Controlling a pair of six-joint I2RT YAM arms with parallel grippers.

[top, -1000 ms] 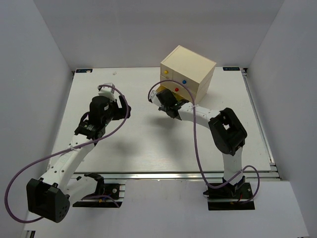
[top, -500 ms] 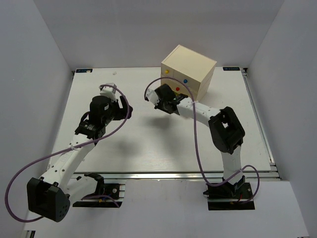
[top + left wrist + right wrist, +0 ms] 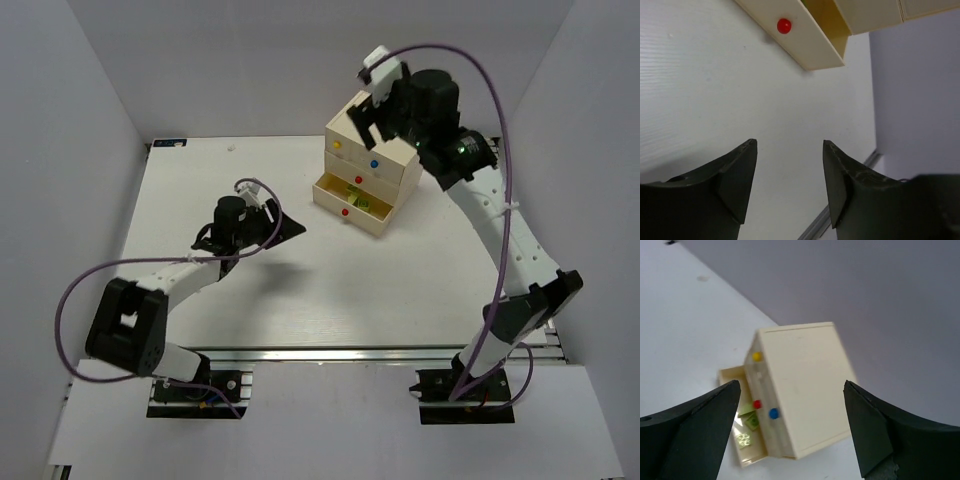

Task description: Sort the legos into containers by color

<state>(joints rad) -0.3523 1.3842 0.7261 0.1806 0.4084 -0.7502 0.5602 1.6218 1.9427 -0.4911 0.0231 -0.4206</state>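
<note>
The cream chest (image 3: pixel 385 140) stands at the back of the table, with yellow, blue and red knobs on its front. Its bottom drawer (image 3: pixel 372 217), with a red knob (image 3: pixel 345 212), is pulled out. Lime-yellow and green legos (image 3: pixel 747 421) lie inside it. My left gripper (image 3: pixel 290 228) hovers low over the table just left of that drawer, open and holding nothing (image 3: pixel 789 170). The drawer front (image 3: pixel 807 42) lies ahead of it. My right gripper (image 3: pixel 368 118) is raised high above the chest, open wide and holding nothing (image 3: pixel 791 390).
White walls close in the table on three sides. An aluminium rail (image 3: pixel 350 350) runs along the near edge. Purple cables loop from both arms. The right arm's long links (image 3: pixel 500 220) reach over the table's right side.
The right gripper left the chest front, rose high above the chest and opened wide. The bottom drawer now stands pulled out. The left arm swung right toward the drawer, its jaws narrower.
</note>
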